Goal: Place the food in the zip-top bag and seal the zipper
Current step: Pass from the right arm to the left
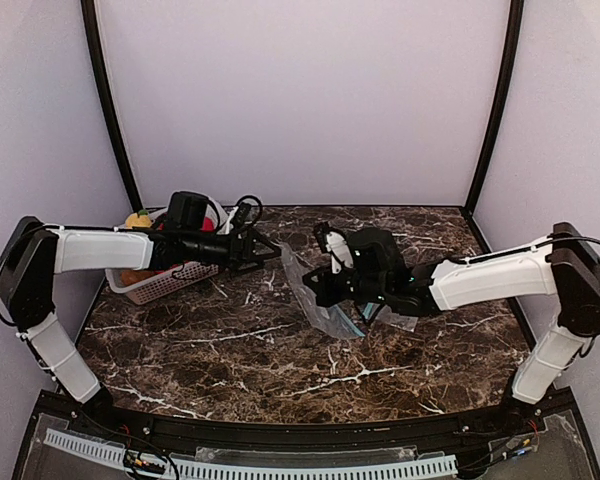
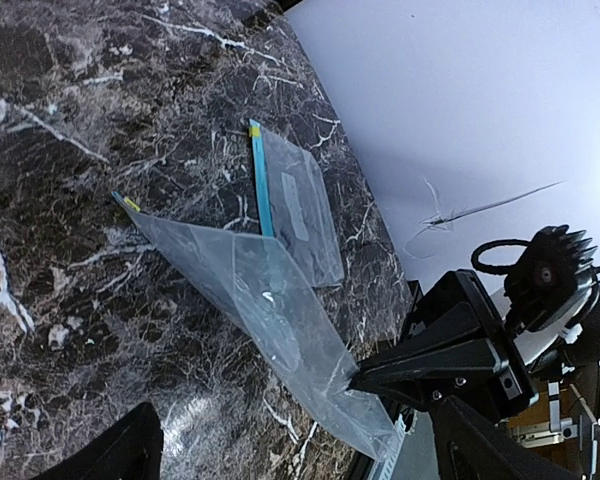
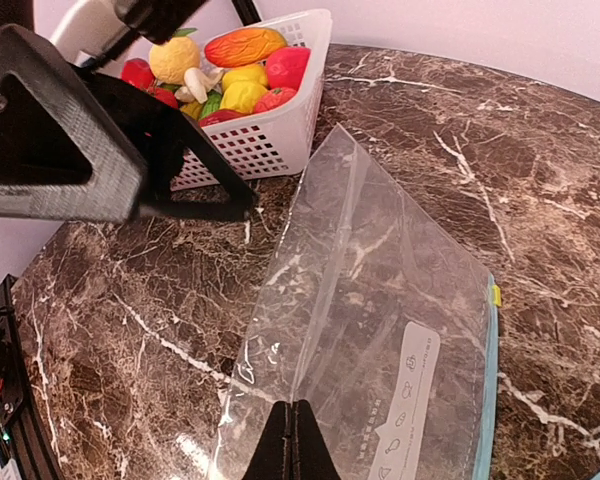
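The top external view looks down from above and behind the robot, far enough to take in the whole marble table (image 1: 240, 350). The left wrist camera sits low and close over the tabletop, facing across the zip-top bag (image 2: 270, 300) toward the right gripper (image 2: 360, 383). The right wrist camera looks the opposite way over the same bag, toward the white basket (image 3: 270, 130) and the left gripper (image 3: 190, 200). All three views share the bag and the marble around it
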